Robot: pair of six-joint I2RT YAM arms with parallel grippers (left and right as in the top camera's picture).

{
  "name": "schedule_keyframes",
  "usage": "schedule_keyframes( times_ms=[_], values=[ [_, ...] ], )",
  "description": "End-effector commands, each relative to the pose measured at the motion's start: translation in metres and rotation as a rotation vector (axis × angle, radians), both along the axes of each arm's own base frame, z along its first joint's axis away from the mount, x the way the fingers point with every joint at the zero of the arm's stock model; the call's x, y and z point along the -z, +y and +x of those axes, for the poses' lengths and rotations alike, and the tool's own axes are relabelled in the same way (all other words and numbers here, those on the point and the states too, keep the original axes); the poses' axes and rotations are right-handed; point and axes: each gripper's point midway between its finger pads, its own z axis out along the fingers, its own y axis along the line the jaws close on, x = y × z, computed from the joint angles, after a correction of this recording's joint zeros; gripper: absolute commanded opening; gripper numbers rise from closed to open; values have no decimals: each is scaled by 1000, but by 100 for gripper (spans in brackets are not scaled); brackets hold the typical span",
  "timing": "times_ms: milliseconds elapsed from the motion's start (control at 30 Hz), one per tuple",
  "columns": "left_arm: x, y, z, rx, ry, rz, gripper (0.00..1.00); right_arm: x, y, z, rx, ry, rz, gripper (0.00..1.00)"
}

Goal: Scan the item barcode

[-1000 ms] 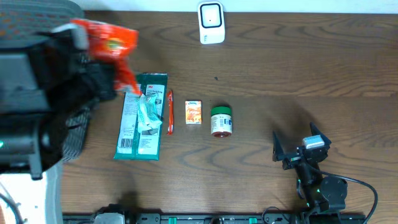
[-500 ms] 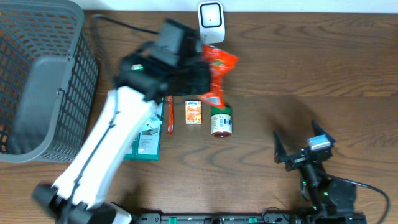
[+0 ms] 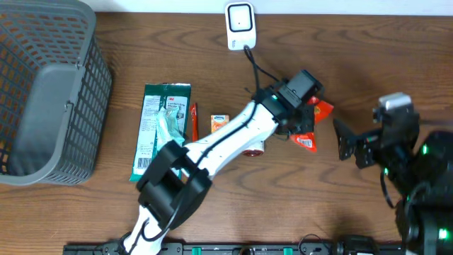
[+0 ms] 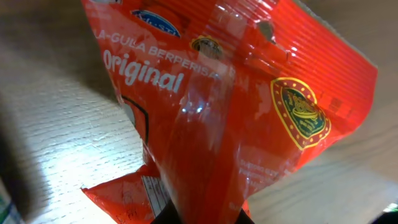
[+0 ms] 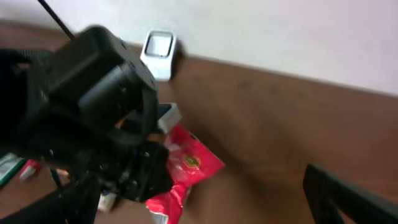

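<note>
Fingertips of the left gripper (image 3: 301, 117) clamped tight on a red crinkly foil snack bag (image 3: 310, 129), right of centre above the brown wooden table (image 3: 396, 64), well apart from the white boxy barcode scanner (image 3: 240, 25) at the far edge. Impossible to tell whether the bag's lower corner touches the wood. Fingers of the right gripper (image 3: 352, 145) spread wide, holding nothing, well above the bag and off to its right.

For a clean scan, as judged from here:
- Find the code first. None can be made out in the left wrist view, only "Original" lettering, a round crest and a pale printed panel near the lower fold.
- Turn the coded face squarely toward the scanner's window and bring the bag close in front of it.
- Keep the foil flat and tilted off the glare, then hold steady.
- Keep the pinch on an edge, clear of the bars.
- Watch for creases and shine, the likely spoilers.
- Mind the long reach back across the row of goods.

Counted, left to right:
- One grey plastic mesh basket (image 3: 42, 92).
- One flat green plastic packet (image 3: 164, 106).
- One slim red stick (image 3: 193, 122), perhaps a toothbrush.
- One small orange-and-white carton (image 3: 220, 125).
- One scanner.
- One small round jar (image 3: 253, 150), mostly hidden under the left arm.
- One red bag.
- Two grippers.
</note>
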Motion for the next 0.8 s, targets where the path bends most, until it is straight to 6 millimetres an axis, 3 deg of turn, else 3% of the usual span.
schedule_keyframes(
  times_ms=[0,33,67,100,200,367,467,500,567,600,633,667,767],
  values=[
    [0,2,11,-37,-41,15,39,5,3,7,-34,45,3,99],
    [-3,1,13,-40,-47,7,58,7,6,8,-47,52,12,99],
    [-7,1,16,-42,-54,-1,68,6,6,8,-49,52,13,99],
    [-11,0,18,-45,-61,-10,73,6,6,8,-49,49,12,99],
    [-34,3,28,-38,-109,-40,75,1,3,10,-40,24,-3,99],
    [-95,26,45,-60,-210,-112,76,0,7,10,-49,25,21,99],
    [-135,54,41,-39,-275,-112,62,-1,23,5,-115,52,120,98],
    [-145,65,38,-23,-295,-100,48,2,27,5,-132,68,133,88],
    [-163,98,32,-2,-331,-43,11,17,26,5,-96,155,183,54],
    [-168,115,32,-24,-340,-7,7,23,26,5,-92,184,191,42],
    [-173,146,31,-74,-346,63,7,38,26,7,-80,256,208,22],
    [-175,167,30,-112,-344,110,7,46,26,9,-76,294,212,13],
    [-181,217,18,-137,-317,202,7,85,24,14,-51,465,225,2]
  ],
)
